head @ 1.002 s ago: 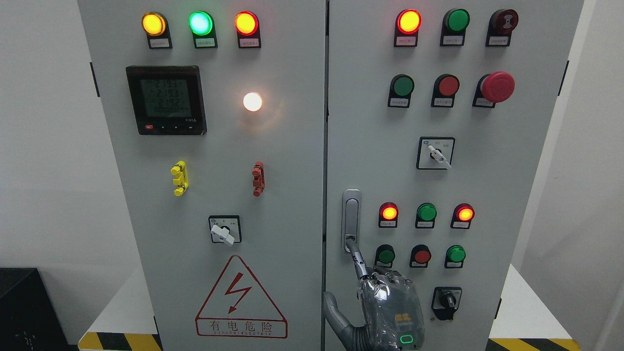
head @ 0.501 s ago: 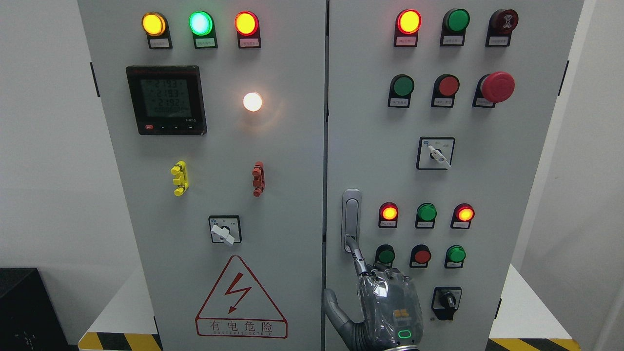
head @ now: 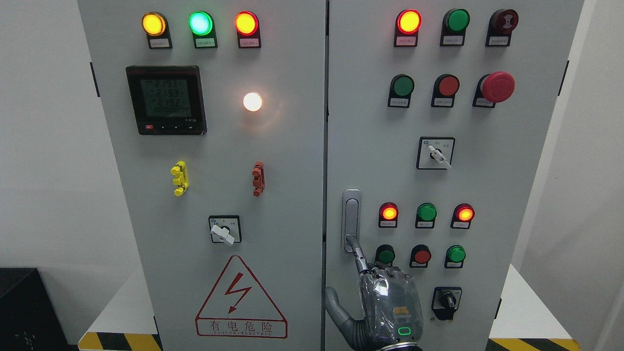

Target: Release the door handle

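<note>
Barely moved since the earlier frame: the grey plastic-wrapped right hand (head: 387,304) sits at about the same height, its fingertip on the same spot. It comes up from the bottom edge, right of the middle, in front of the pale grey metal cabinet's right door (head: 492,190). Its index finger (head: 360,256) is stretched up and left, the tip touching the lower end of the slim upright silver door handle (head: 351,214). The thumb (head: 336,307) splays left; the hand is not wrapped round the handle and grasps nothing. The handle lies flush against the door's left edge, left of a lit round red lamp (head: 389,213).
</note>
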Robot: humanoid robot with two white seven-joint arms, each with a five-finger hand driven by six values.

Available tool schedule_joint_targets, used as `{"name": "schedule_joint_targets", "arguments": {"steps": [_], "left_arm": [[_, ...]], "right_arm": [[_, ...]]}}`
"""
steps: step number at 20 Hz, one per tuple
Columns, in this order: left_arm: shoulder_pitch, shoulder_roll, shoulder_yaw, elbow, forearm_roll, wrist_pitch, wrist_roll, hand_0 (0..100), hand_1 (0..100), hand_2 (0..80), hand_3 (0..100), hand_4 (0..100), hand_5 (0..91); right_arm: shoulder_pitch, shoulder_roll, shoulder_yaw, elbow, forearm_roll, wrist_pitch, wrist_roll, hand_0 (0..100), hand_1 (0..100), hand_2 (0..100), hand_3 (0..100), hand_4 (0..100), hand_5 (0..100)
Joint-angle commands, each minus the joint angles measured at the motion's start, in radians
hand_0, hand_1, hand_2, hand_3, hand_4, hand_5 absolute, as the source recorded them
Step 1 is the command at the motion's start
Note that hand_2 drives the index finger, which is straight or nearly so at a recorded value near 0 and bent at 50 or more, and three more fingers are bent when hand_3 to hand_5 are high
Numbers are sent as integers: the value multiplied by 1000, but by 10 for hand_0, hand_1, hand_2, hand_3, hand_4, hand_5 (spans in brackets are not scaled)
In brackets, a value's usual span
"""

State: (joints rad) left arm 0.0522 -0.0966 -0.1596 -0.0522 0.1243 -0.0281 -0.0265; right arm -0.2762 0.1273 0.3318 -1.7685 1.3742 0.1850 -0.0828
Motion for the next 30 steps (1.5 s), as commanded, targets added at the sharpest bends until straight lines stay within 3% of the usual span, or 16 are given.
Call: {"name": "schedule_joint_targets", "arguments": {"steps": [1, 30], "left_arm": [[0, 0, 0, 0, 0, 0, 0, 0, 0, 44, 105, 3, 0], [0, 0, 0, 0, 0, -1, 0, 0, 0, 45, 106, 5, 0]], "right_arm": [[-1, 0, -5, 15, 0, 1, 0, 382, 270, 0, 803, 724, 682], [5, 2, -2, 15, -3, -1, 18, 368, 273, 0, 805, 729, 695]]}}
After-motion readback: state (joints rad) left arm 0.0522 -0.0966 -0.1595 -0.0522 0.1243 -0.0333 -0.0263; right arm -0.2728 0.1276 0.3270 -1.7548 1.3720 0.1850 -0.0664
